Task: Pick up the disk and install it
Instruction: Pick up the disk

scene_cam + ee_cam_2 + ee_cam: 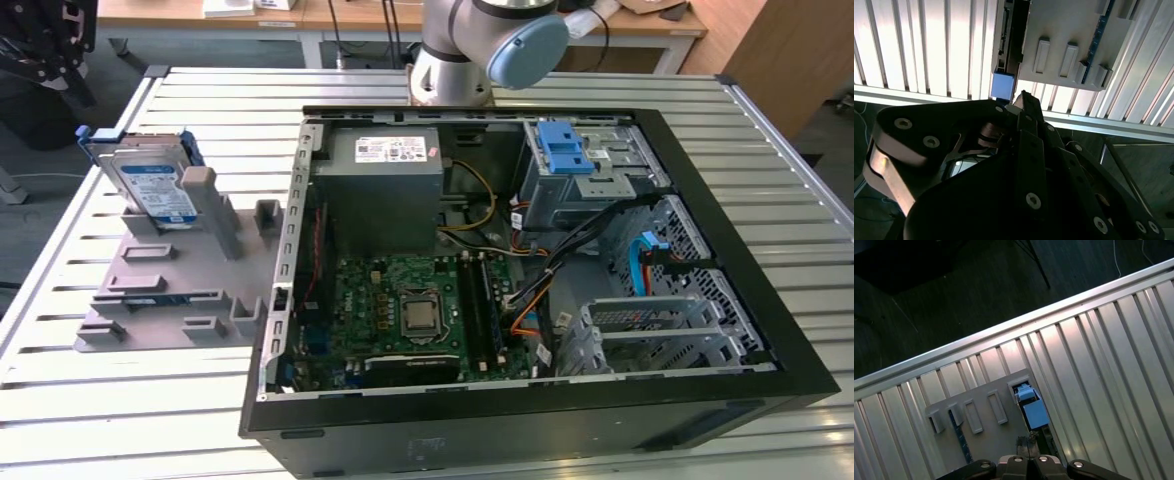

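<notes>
Table (134, 400): slatted metal, dark floor beyond its edge | disk (155, 188) upright in grey holder (167, 300), at the exterior view's left of open computer case (534, 425) | gripper (1021, 98) over holder; it is shut on nothing.

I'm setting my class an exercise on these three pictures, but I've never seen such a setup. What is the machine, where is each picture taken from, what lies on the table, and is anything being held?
The machine is a single robot arm standing at the far edge of a slatted metal table. The exterior view comes from a camera off the arm that overlooks the whole scene. Both wrist views come from cameras riding on the arm. The dark metal in the second wrist view is its end effector, the grasping part.

On the table lies an open computer case, showing its green circuit board and grey power supply. At the exterior view's left, a grey holder keeps the disk standing upright. Since the disk sits in its holder, it has not yet been picked up.
</notes>
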Controlling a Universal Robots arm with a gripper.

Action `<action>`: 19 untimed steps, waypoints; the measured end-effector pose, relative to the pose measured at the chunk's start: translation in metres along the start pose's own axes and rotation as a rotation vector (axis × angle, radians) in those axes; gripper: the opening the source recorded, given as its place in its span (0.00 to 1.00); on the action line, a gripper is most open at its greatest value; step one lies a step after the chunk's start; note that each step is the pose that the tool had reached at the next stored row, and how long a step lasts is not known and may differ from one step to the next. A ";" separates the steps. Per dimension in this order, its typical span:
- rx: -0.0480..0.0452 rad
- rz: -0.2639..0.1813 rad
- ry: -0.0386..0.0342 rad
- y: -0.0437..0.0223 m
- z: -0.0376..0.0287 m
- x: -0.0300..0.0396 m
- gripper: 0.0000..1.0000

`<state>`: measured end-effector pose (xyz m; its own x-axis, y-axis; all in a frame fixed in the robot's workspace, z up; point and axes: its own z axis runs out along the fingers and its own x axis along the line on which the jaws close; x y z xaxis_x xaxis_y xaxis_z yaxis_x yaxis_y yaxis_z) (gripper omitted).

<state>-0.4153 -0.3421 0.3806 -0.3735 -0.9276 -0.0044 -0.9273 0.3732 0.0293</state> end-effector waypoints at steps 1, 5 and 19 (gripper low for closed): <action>0.0000 -0.001 0.0001 0.0000 0.0000 0.0000 0.11; 0.0000 -0.003 0.0001 0.0000 0.0000 0.0000 0.11; 0.0000 -0.011 0.0003 0.0000 0.0000 0.0000 0.11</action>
<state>-0.4153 -0.3421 0.3806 -0.3634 -0.9316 -0.0044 -0.9313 0.3631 0.0293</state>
